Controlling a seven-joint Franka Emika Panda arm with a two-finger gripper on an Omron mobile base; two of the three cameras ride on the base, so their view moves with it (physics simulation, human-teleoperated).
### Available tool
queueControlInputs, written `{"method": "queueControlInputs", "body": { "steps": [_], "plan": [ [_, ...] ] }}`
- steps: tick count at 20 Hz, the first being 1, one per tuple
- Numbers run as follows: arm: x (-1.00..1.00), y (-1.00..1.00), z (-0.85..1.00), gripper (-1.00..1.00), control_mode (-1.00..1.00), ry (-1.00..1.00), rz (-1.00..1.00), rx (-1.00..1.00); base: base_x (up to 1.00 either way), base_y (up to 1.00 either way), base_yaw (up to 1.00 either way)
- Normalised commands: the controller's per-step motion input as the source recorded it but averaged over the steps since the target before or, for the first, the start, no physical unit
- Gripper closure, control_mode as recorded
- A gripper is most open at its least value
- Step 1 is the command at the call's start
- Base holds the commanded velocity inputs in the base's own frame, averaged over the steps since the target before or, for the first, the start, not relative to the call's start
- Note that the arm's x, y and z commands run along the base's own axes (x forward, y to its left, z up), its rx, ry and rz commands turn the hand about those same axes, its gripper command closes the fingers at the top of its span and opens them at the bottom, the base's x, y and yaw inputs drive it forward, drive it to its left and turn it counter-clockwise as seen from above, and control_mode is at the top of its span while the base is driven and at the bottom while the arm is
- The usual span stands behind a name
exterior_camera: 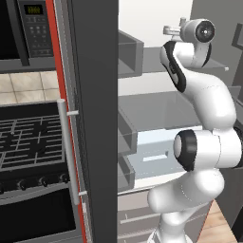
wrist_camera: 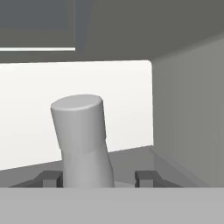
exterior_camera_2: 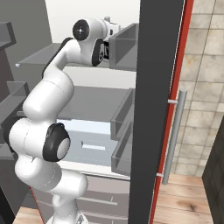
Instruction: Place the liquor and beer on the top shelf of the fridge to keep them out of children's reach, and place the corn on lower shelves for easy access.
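In the hand view a pale grey bottle neck with a flat top, the liquor (wrist_camera: 83, 135), rises between my fingertips (wrist_camera: 52, 178) and leans slightly left. My gripper (wrist_camera: 99, 178) is shut on its lower part, which is hidden. Behind it are the white back wall and a grey side wall of the fridge (exterior_camera: 95, 118). From the base views my hand reaches into the fridge at the level of the top shelf (exterior_camera: 213, 64) (exterior_camera_2: 39, 57). A lower shelf (exterior_camera: 156, 109) (exterior_camera_2: 92, 103) lies beneath, above a white drawer (exterior_camera: 152, 156).
Grey door bins (exterior_camera: 130, 52) (exterior_camera_2: 124, 48) jut from the open fridge door close beside my hand. The door's handle (exterior_camera_2: 175, 135) faces a tiled wall. A black stove (exterior_camera: 28, 137) and a microwave (exterior_camera: 33, 23) stand left of the fridge.
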Motion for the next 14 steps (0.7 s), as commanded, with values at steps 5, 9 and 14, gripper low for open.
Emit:
{"method": "queueControlInputs", "body": {
  "steps": [5, 9, 14],
  "plan": [
    [0.51, -0.16, -0.11, 1.0, -1.0, 0.0, 0.0, 0.0, 0.0, 0.0, 0.0],
    [0.48, -0.12, -0.12, 1.0, -1.0, 0.0, 0.0, 0.0, 0.0, 0.0, 0.0],
    [0.49, -0.08, -0.16, 1.0, -1.0, 0.0, 0.0, 0.0, 0.0, 0.0, 0.0]
  ]
}}
